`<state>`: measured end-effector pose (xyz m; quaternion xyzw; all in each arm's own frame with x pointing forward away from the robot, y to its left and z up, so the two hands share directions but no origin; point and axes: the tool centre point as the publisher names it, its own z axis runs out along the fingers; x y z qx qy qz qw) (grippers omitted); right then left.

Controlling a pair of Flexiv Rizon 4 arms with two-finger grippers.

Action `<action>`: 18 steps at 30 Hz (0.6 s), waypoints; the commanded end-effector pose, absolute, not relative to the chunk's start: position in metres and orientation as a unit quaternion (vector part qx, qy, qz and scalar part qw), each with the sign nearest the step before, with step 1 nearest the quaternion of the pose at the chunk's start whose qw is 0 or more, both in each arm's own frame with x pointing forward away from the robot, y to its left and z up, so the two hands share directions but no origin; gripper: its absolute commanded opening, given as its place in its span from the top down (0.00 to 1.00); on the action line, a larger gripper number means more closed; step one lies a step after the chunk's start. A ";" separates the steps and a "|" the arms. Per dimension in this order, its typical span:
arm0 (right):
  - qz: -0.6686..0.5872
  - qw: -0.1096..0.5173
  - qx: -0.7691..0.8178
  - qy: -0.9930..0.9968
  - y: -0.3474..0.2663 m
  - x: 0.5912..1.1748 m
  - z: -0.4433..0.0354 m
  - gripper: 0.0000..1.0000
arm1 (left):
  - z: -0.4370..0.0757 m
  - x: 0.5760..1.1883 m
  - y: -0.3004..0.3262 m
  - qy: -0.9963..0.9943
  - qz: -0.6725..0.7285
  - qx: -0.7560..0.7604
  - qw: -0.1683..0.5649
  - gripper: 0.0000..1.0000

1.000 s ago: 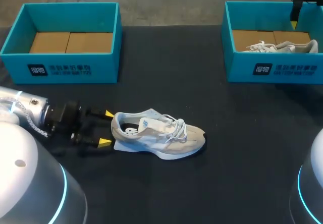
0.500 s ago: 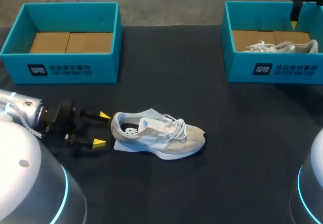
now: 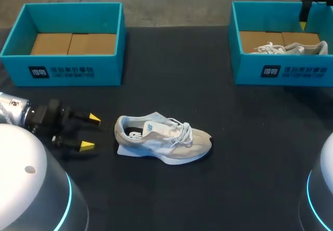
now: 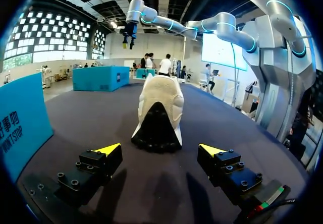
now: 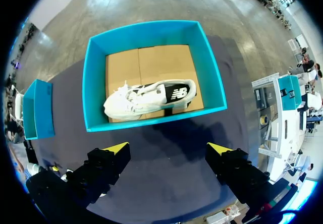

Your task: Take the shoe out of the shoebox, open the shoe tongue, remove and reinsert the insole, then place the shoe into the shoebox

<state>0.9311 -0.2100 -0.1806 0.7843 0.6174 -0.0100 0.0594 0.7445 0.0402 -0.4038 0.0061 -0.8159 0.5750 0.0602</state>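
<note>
**Fig. L arm at the shoe, R arm over the far box.**

L gripper (image 3: pixel 90 132): fingers spread wide, holding nothing, low over the table (image 3: pixel 218 189). Straight ahead of it, near but not touching, the shoe (image 3: pixel 164 140) stands on its sole. Heel faces the tips, toe points away. In the L wrist view the heel lines up w/ the gap betw. the fingers. The empty shoebox (image 3: pixel 67 69) sits off to one side of this gripper, well apart.

R gripper (image 5: pixel 167 149): also spread and empty, hovering high above the far shoebox (image 5: pixel 151 119). A second shoe (image 5: pixel 149 99) stands on its sole inside that box, ahead of the fingers.

Step, as I judge it: the shoe is out of its box. Laces look loose and the tongue looks lifted, and a dark heel pad shows inside, so the insole is prob. seated. A pale flat edge shows under the heel; can't tell what it is. I read this as the return-to-box stage.

Next move calls for: advance the L gripper, straddle the heel, close on both sides, lift level, carry to the empty shoebox and lower sole-down.
</note>
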 end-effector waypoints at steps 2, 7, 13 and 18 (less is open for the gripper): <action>-0.010 0.060 0.784 0.617 -0.210 0.931 -0.181 0.00 | -0.404 0.745 0.040 -0.816 0.574 0.006 0.060 0.00; -0.010 0.060 0.784 0.617 -0.210 0.931 -0.181 0.00 | -0.404 0.745 0.040 -0.816 0.574 0.006 0.060 0.00; -0.010 0.060 0.784 0.617 -0.210 0.931 -0.181 0.00 | -0.403 0.742 0.039 -0.810 0.582 -0.008 0.066 0.00; -0.010 0.060 0.784 0.617 -0.210 0.931 -0.181 0.00 | -0.402 0.743 0.037 -0.799 0.596 -0.016 0.078 0.00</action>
